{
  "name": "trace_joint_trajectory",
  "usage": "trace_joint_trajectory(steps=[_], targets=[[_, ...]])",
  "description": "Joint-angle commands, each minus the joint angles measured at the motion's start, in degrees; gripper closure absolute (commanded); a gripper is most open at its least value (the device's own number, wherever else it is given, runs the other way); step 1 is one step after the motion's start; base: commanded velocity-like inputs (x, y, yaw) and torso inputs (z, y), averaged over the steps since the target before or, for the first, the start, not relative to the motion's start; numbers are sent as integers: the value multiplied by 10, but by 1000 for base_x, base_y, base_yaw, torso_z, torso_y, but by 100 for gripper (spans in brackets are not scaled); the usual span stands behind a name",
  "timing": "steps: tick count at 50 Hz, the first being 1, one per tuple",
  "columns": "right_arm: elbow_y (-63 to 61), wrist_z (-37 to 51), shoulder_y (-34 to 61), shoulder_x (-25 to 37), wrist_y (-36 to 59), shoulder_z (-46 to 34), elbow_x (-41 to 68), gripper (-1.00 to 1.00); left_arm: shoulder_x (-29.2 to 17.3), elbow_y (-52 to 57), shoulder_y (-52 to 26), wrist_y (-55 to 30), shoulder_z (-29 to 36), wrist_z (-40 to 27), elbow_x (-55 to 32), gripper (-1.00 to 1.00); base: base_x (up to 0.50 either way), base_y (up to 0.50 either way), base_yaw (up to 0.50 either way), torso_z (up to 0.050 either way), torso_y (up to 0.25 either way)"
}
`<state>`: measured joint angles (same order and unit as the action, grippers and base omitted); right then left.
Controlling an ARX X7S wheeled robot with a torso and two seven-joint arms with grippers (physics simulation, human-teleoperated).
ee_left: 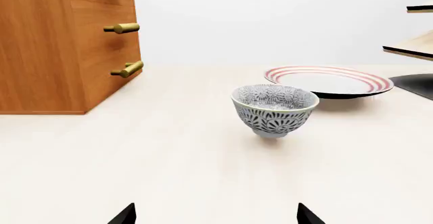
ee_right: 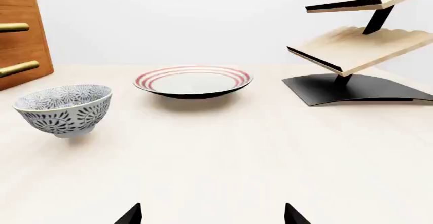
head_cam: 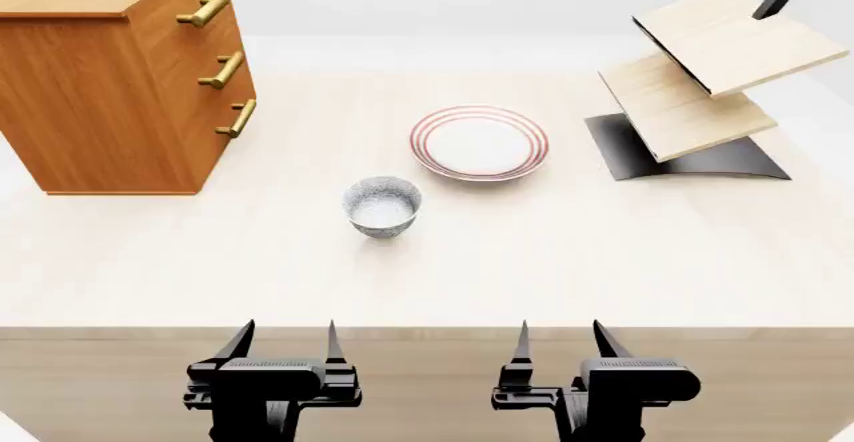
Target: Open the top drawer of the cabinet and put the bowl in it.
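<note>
The orange-brown cabinet (head_cam: 120, 82) stands at the table's far left, its three drawers shut. The top drawer (head_cam: 187, 7) has a brass bar handle (head_cam: 204, 9). The bowl (head_cam: 382, 205), white inside and grey-blue patterned outside, stands upright mid-table; it also shows in the left wrist view (ee_left: 275, 109) and the right wrist view (ee_right: 63, 110). My left gripper (head_cam: 284, 340) is open and empty at the table's near edge, well short of the bowl. My right gripper (head_cam: 561, 339) is open and empty beside it.
A white plate with red rings (head_cam: 479, 143) lies just beyond the bowl. A pale tilted-board rack on a black base (head_cam: 694, 92) stands at the far right. The two lower drawers have like brass handles (head_cam: 223, 70).
</note>
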<state>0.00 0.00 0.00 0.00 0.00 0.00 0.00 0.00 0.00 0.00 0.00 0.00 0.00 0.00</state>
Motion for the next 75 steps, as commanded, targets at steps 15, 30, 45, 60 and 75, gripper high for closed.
trace_joint_trajectory(steps=[15,30,45,60,75], targets=[[-84,39,-20,36,44,-45,2,-100,-38,68,12,-25,28,-34,-27,-100,0,0,0,0,0],[-223,47,-11,62,154,-49,8,-100,-72,213,-17,-140,29,-38,-51,-100,0,0,0,0,0],[-324,51,21,90,246,-54,2,-100,-101,291,-79,-258,26,-45,-59,-100,0,0,0,26,8],[-331,57,23,98,253,-59,6,-100,-108,300,-94,-277,25,-50,-69,-100,0,0,0,50,18],[-371,62,49,107,344,-53,11,-100,-125,324,-115,-322,29,-47,-79,-100,0,0,0,50,19]])
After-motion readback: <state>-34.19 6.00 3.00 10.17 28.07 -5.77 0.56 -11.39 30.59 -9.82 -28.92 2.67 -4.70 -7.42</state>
